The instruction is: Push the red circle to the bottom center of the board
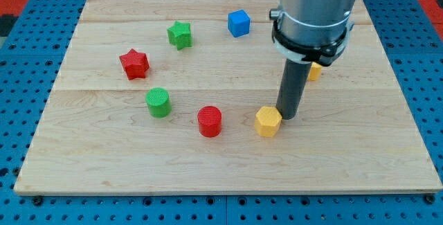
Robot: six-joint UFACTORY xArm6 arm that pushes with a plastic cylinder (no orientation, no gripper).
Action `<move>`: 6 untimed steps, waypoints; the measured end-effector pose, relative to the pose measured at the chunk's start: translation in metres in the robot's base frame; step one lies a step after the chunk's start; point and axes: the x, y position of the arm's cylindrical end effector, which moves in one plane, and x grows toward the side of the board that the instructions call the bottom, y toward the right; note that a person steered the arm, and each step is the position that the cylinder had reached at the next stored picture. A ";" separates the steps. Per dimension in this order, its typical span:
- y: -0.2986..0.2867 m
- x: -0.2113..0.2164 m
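- I am judging the task as not finished: the red circle (210,121) is sitting on the wooden board (387,163) a little toward the view's left of the middle, and there is bare wood between it and the bottom edge.
- The red circle is lying between the green circle (158,102) at its upper left and the yellow hexagon (268,122) at its right, apart from both.
- What is left, as I read it, is a short push toward the view's bottom and slightly toward the right.
- My tip (288,116) is resting on the board just beside the yellow hexagon's upper right edge, touching it or very nearly so; I cannot tell which.
- My tip is standing well apart from the red circle, with the yellow hexagon lying between them.
- The rod is hanging upright from the grey arm body (315,14), which is hiding most of a second yellow block (315,71) behind it.
- There is no hand to open or close here; the rod is holding nothing.
- The red star (134,64), green star (180,34) and blue cube (239,23) are sitting higher up, clear of the path.
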 end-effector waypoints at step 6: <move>-0.194 -0.011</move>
